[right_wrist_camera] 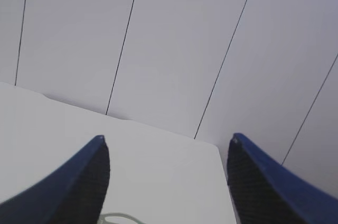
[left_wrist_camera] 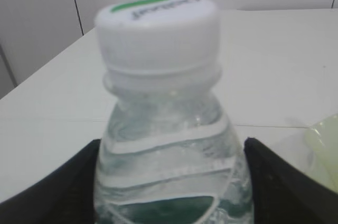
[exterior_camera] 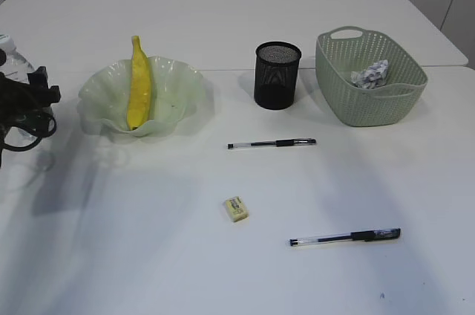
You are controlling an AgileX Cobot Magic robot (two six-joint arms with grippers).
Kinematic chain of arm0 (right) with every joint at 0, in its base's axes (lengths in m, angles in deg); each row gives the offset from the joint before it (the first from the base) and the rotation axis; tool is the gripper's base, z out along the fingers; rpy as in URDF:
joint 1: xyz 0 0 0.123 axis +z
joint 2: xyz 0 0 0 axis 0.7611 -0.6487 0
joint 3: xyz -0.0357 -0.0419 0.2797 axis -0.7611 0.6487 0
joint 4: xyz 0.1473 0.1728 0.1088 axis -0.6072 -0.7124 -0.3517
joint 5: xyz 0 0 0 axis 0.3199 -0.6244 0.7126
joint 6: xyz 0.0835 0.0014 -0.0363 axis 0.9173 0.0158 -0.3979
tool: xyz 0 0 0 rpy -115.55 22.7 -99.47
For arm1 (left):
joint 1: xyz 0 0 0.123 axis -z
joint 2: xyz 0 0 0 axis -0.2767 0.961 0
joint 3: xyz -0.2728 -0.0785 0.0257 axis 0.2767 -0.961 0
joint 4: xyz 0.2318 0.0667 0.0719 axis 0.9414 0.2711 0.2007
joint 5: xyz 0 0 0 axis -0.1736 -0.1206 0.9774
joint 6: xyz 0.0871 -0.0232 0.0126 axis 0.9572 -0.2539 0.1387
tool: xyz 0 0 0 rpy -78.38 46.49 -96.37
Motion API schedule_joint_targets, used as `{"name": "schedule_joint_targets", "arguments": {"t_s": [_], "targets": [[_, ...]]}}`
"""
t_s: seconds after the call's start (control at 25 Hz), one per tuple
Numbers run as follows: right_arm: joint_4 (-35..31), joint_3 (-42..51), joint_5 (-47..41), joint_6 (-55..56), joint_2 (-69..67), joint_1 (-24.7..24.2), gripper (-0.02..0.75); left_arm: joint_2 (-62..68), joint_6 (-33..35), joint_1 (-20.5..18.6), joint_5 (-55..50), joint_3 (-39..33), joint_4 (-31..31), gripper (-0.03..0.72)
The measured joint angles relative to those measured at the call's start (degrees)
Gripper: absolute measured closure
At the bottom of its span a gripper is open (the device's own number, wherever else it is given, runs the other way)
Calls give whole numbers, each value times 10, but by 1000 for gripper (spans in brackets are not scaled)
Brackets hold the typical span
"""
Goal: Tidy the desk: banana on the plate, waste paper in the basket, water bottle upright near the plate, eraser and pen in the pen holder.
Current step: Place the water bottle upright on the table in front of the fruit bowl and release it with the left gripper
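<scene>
**Bottle standing by the plate, pens and eraser waiting**

Here, we are seeing the left gripper (left_wrist_camera: 169, 182) straddling the water bottle (left_wrist_camera: 166, 129), which is standing upright with its white cap on top. The two dark fingers (left_wrist_camera: 58, 187) are sitting just beside the bottle's shoulders, and a sliver of gap seems to be showing on each side, though the close, blurred view is keeping us from saying for certain whether the pads are touching or already clear. We are judging this as the release at the end of the bottle step: the bottle is standing near the plate (exterior_camera: 178, 92), at the far left edge of the exterior view.

The right gripper (right_wrist_camera: 169, 182) is holding nothing, its black jaws standing wide apart and pointing at the wall beyond the desk (exterior_camera: 148, 255).

Moving outward, the banana (exterior_camera: 138, 85) is lying in the plate and the waste paper (exterior_camera: 369, 73) is resting inside the basket (exterior_camera: 371, 99). We are reckoning that the next move calls for backing the left gripper away without tipping the bottle.

The eraser (exterior_camera: 235, 209) and two pens, one near the pen holder (exterior_camera: 277, 77) at (exterior_camera: 272, 143) and one nearer the front (exterior_camera: 345, 237), are lying in the open, well apart, with nothing blocking a reach.
</scene>
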Motion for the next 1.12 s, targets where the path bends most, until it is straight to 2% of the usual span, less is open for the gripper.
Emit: {"name": "schedule_joint_targets", "arguments": {"t_s": [0.4, 1.12], "targets": [[0, 0, 0, 0, 0, 0, 222, -7, -3, 0, -40, 0, -22, 98], [0, 0, 0, 2, 1, 0, 223, -45, -4, 0, -83, 0, -3, 95]]}}
